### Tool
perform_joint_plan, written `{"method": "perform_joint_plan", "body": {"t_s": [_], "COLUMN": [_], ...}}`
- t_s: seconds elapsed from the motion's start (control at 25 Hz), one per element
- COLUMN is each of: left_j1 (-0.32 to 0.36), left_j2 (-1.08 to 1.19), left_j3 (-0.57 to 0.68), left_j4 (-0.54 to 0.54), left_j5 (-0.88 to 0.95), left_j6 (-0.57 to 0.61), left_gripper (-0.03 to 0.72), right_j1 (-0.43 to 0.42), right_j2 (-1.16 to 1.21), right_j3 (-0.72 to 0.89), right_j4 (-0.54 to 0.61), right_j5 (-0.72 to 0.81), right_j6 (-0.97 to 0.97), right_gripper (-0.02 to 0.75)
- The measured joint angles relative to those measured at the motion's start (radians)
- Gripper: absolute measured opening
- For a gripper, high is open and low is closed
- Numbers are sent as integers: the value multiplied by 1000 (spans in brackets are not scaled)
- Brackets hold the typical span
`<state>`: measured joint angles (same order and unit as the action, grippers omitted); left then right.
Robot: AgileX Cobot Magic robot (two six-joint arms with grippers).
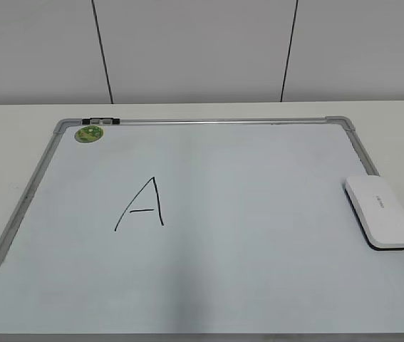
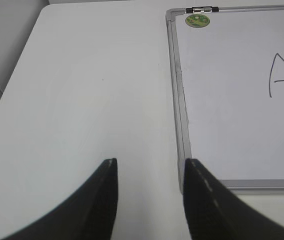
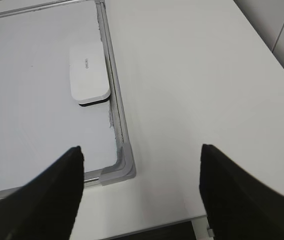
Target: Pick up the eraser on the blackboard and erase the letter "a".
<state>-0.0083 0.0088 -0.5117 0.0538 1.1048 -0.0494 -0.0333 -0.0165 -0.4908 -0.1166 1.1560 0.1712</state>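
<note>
The right gripper (image 3: pixel 142 149) hangs with its jaws spread wide and empty, above the near right corner of the blackboard (image 3: pixel 112 100), and the eraser (image 3: pixel 88 72) lies just ahead of it and to its left, flat on the board with its long side close against the right frame rail. The left gripper (image 2: pixel 150 161) is likewise parted and holds nothing, off the board's left edge over the bare table (image 2: pixel 81 100). As I judge it, the right arm is the one for the pickup: it should move forward and slightly left, line its jaws across the eraser's short width, and come down square, taking care that the outer finger clears the raised frame instead of landing on it. Only the exterior view shows the whole writing surface, where a single angular capital A (image 1: pixel 143 205) stands left of centre, well apart from the eraser; no rounded letter "a" shows in any view, so the capital A is the target for the wiping. The right wrist view also shows the eraser's dark underside and its narrow gap to the rail; the left wrist view adds only the green sticker (image 2: pixel 197 20) and half of the A.
</note>
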Motion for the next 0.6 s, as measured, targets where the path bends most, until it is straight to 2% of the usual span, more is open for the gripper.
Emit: {"method": "perform_joint_plan", "body": {"t_s": [0.6], "left_j1": [0], "left_j2": [0], "left_j3": [0], "left_j4": [0], "left_j5": [0], "left_j6": [0], "left_gripper": [311], "right_j1": [0], "right_j2": [0], "right_j3": [0], "right_j4": [0], "right_j5": [0], "right_j6": [0], "right_gripper": [536]}}
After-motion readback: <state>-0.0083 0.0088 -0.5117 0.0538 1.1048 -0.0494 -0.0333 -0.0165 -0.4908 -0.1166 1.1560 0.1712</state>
